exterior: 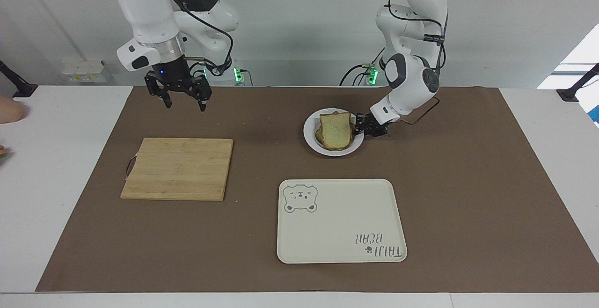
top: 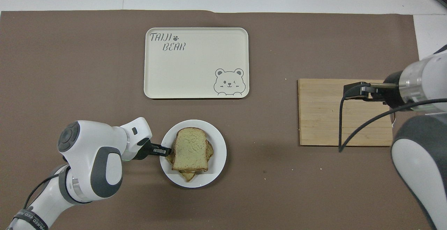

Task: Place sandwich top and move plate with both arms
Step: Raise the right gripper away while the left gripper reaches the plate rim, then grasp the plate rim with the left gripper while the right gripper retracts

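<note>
The sandwich top (exterior: 335, 130) already lies on the stack on the plate (exterior: 311, 138), a pale, porous slice with a brown crust, its rounded end pointing away from the robots and its long axis running the same way. Under it we see darker toasted edges poking out. The plate is small, round, white and glossy, and sits on the brown mat of the table (exterior: 538, 125), nearer to the robots than the cream tray (exterior: 340, 221).

The left end effector (exterior: 359, 128) is low at the plate's rim on the side toward the left arm's end of the table; its fingertips look drawn in over the rim, and we judge it to be pinching the plate's edge, though the overhead view cannot confirm contact. So the plate lies straight ahead of that end effector, and the tray lies farther from the robots than the plate: the coming move should be a slide or carry that way.

The right end effector (exterior: 183, 95) hangs high with fingers spread and holding nothing, over the slatted wooden cutting board (exterior: 178, 168), well apart from the plate. The left arm is plainly the nearer one.
</note>
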